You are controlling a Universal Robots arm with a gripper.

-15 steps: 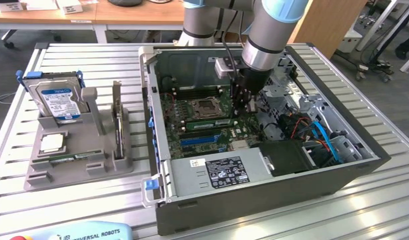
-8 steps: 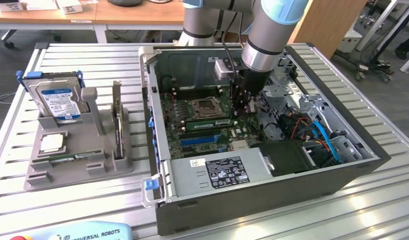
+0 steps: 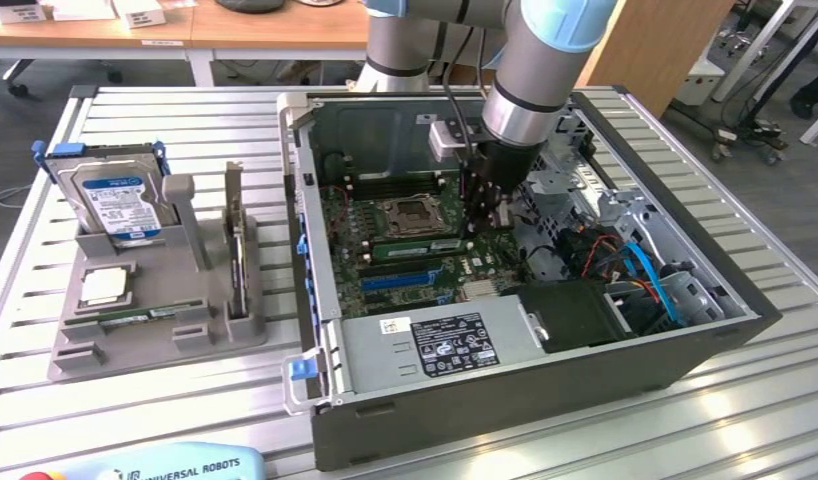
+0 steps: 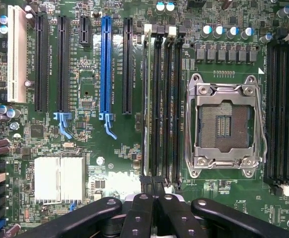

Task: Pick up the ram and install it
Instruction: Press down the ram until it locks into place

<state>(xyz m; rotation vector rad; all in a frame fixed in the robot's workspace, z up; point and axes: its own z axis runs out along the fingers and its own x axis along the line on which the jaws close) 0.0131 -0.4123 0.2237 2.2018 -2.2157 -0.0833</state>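
- Black gripper fingers (image 4: 153, 191) press together at the edge of the wrist view, tips meeting over the end of a thin green stick, the ram (image 4: 146, 104), which stands on edge in the first of the black memory slots (image 4: 166, 104).
- Whether the tips still pinch the ram or only rest on its upper edge is hard to make out; the meeting point is dark and the ram's near end is covered by the fingers.
- Beside those slots sits the open, bare processor socket (image 4: 226, 124) with its silver frame.
- A blue expansion slot (image 4: 106, 64) and black ones run alongside, and a white heatsink (image 4: 59, 180) lies near the gripper's linkage.
- From the exterior view, the gripper (image 3: 493, 205) reaches down into the open computer case (image 3: 516, 390), just right of the socket; the memory slots are in plain view to the left of the gripper.
- On the exterior view's left, a grey holder (image 3: 242, 330) stands on the slatted table (image 3: 62, 420), carrying a blue-labelled hard drive (image 3: 116, 205) and a square silver chip (image 3: 105, 287).
- At the bottom edge a teach pendant (image 3: 169, 465) is cut off.
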